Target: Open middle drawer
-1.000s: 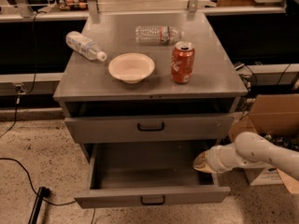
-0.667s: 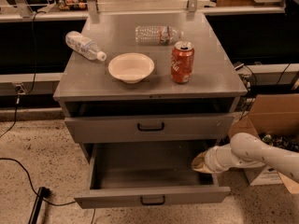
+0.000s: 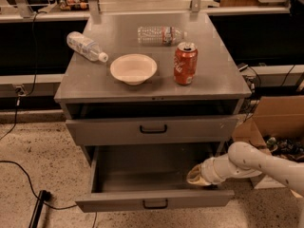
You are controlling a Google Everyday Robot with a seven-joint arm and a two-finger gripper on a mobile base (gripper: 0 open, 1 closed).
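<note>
As the bench stands now, its middle drawer is pulled well out beneath the upper drawer, whose front sits nearly closed. The plain gray inside lies open to view.

I judge the task as good as done. What is left is probably only to draw the arm clear, or perhaps a last bit of travel, since nothing shows how much farther the drawer can slide.

The arm reaches in from the right. Its end effector sits inside the middle drawer, near the front right corner. It is pressed together; I cannot tell whether it touches the drawer wall.

Against the picture a second ago, the drawer front and its handle are in the same place. The arm has shifted a little to the left and lower, bringing the end effector nearer the drawer floor.

On top, the back bottle, left bottle, bowl and can lie as they did.
</note>
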